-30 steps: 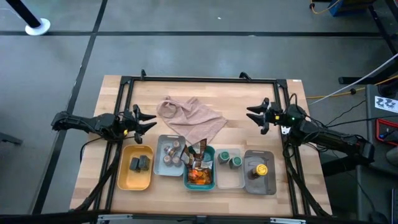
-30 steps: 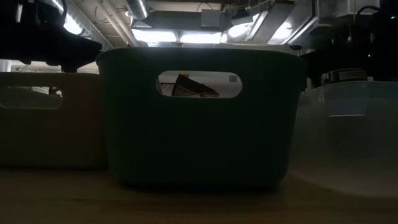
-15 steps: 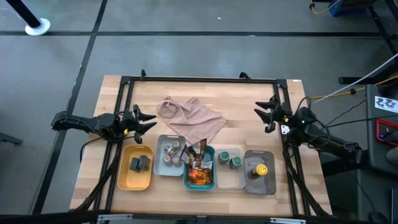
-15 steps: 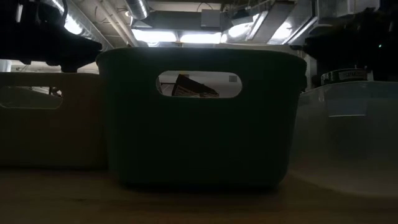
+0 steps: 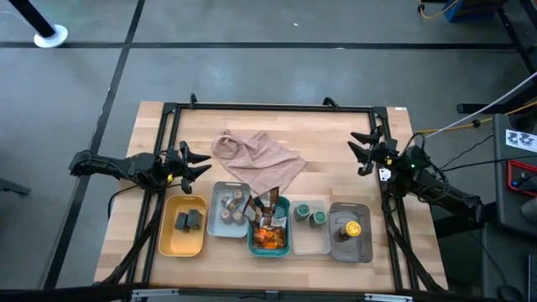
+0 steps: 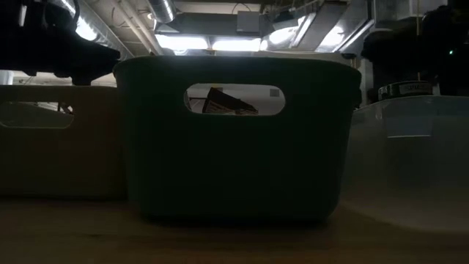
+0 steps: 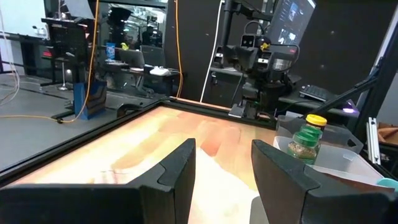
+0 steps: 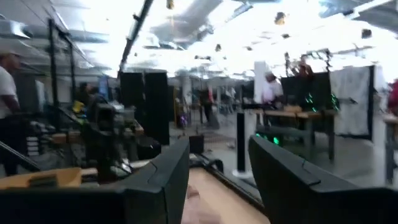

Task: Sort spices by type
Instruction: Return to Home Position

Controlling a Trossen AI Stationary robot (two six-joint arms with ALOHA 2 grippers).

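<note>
The spices sit sorted in a row of trays near the table's front edge. Black blocks (image 5: 189, 221) lie in the yellow tray (image 5: 168, 239). Tan-lidded jars (image 5: 228, 208) stand in a grey tray. Orange-brown packets (image 5: 270, 235) fill the teal tray (image 6: 234, 147). Green-lidded jars (image 5: 310, 214) stand in the clear tray (image 5: 309, 243), and one shows in the left wrist view (image 7: 306, 142). A yellow-lidded jar (image 5: 352, 228) stands in the right grey tray. My left gripper (image 5: 201, 164) is open and empty at the table's left. My right gripper (image 5: 357, 153) is open and empty at the right.
A crumpled beige-pink cloth (image 5: 258, 159) lies on the table's middle, between the two grippers and just behind the trays. A black frame (image 5: 268, 107) runs around the table's edges. Bare wood lies behind the cloth. People stand in the room beyond, in the right wrist view.
My right gripper has drawn back toward the table's right edge, staying open and empty. The spices, the trays and the cloth have kept still.
</note>
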